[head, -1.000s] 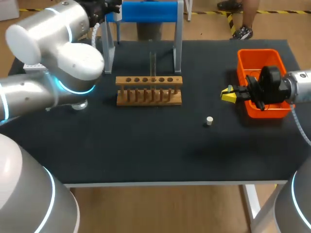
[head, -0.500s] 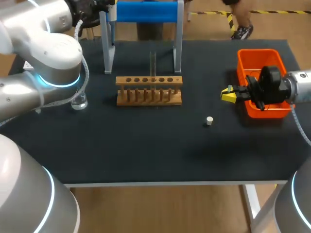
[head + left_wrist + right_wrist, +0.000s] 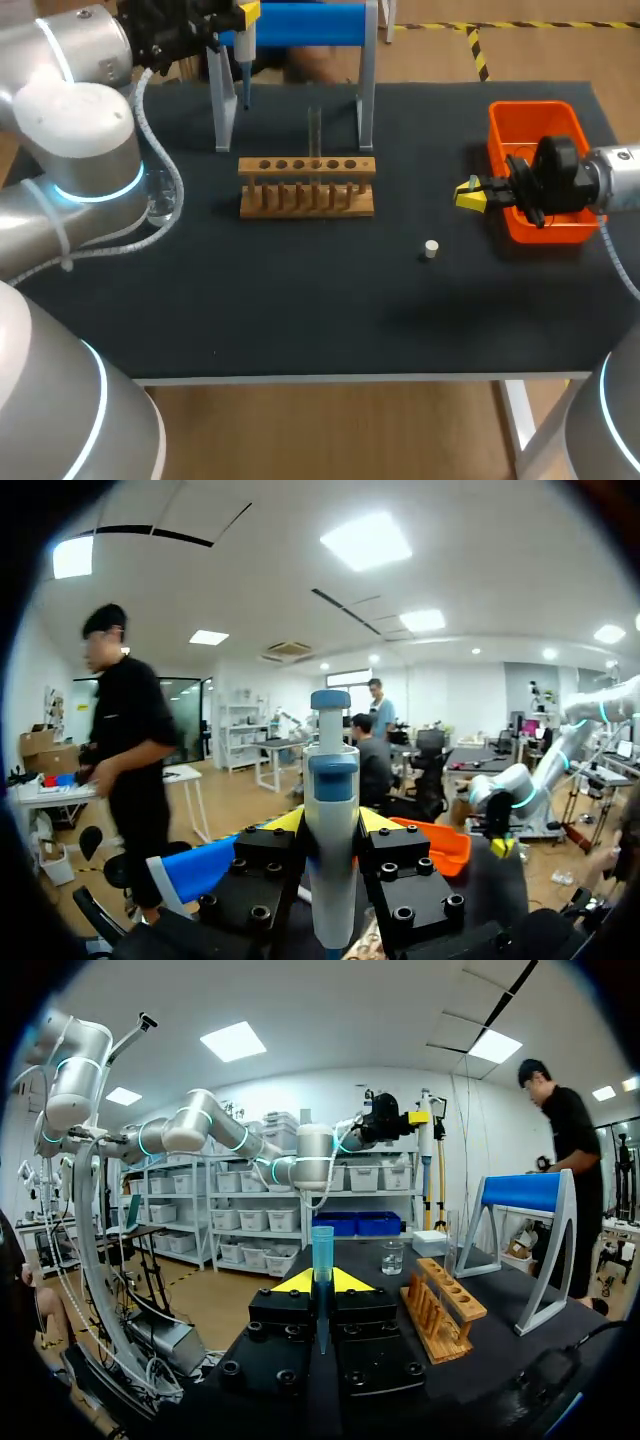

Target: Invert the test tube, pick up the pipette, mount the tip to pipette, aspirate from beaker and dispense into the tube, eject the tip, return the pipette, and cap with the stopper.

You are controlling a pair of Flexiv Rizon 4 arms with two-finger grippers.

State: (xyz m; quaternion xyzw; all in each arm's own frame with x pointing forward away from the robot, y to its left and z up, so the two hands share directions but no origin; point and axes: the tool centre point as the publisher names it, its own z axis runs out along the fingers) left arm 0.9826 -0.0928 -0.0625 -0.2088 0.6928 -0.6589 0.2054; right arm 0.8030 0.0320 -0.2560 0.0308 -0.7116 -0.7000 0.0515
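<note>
1. Pipette (image 3: pixel 331 780): gripped between the 2 fingers of the left gripper (image 3: pixel 331 822), which is clamped on its body. Its long axis is upright, with the head above the jaws and the shaft hanging below them. It is held high, just in front of the blue stand (image 3: pixel 300 22).

2. Tip (image 3: pixel 322 1245): pinched between the 2 fingers of the right gripper (image 3: pixel 322 1282). It stands upright with the wide mouth above the jaws and the narrow end below.

3. Governing relation: the tip lies well apart from the pipette, across the table (image 3: pixel 300 300) toward the right arm's side. Both long axes are vertical, and the shaft end faces down while the tip mouth faces up. Judgement: mounting requires the shaft to be brought directly above that mouth, and any sideways offset risks a skewed seat.

4. Containers:
- Beaker (image 3: pixel 163 203): sits below and beside the left arm and holds clear liquid.
- Test tube (image 3: pixel 314 128): stands upright at the wooden rack (image 3: pixel 307 190), between the 2 grippers. Its contents cannot be determined.
- Orange bin (image 3: pixel 530 112): sits to the right of the right jaws, with its interior mostly hidden by the gripper.

5. Stopper (image 3: pixel 431 249): lies loose on the table near the right jaws and is not yet fitted.
</note>
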